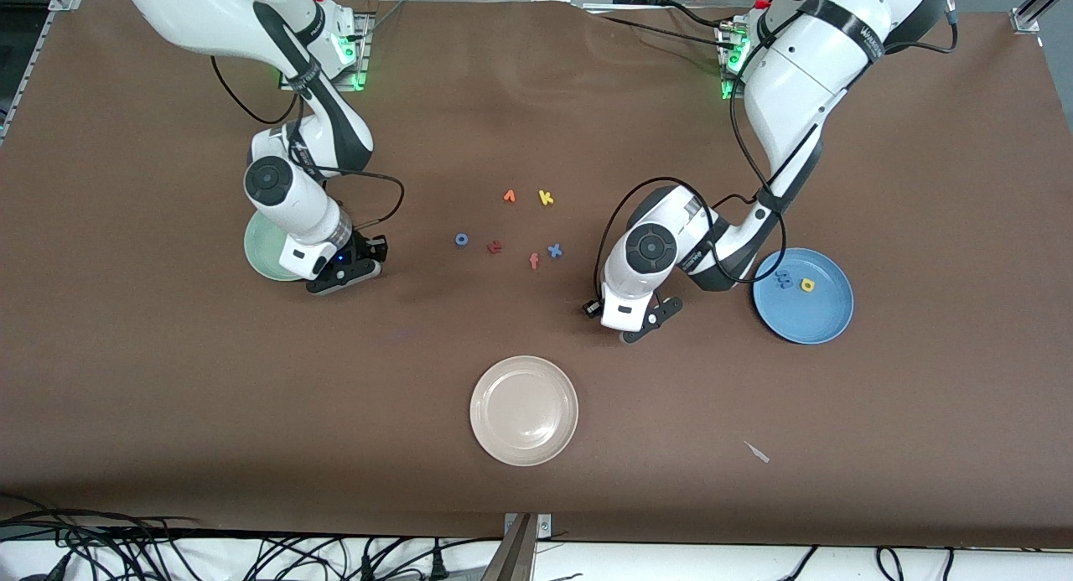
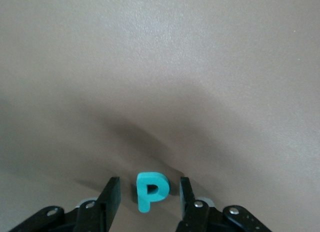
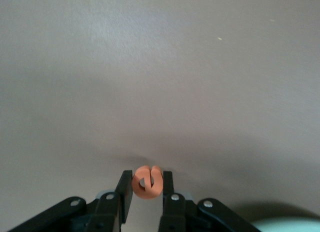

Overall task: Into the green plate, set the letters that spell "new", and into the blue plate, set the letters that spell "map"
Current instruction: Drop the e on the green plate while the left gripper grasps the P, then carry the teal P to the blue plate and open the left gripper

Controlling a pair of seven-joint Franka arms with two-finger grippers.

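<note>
My right gripper (image 3: 146,184) is shut on the orange-red e (image 3: 147,183), which is squeezed between both fingers. It hangs low over the brown cloth, beside the pale green plate (image 1: 258,247); my right gripper (image 1: 345,272) and its arm hide most of that plate. A sliver of the green plate (image 3: 292,226) also shows in the right wrist view. My left gripper (image 2: 148,193) is open around the teal p (image 2: 150,191), which lies flat with a gap on each side. In the front view my left gripper (image 1: 644,323) is down beside the blue plate (image 1: 826,317). That plate holds a blue m (image 1: 785,279) and a yellow a (image 1: 807,285).
Loose letters lie mid-table: an orange one (image 1: 509,196), yellow k (image 1: 546,198), blue o (image 1: 461,240), dark red letter (image 1: 495,246), orange f (image 1: 534,261), blue x (image 1: 554,250). A beige plate (image 1: 524,371) sits nearer the camera, and a small pale scrap (image 1: 757,452) nearer still.
</note>
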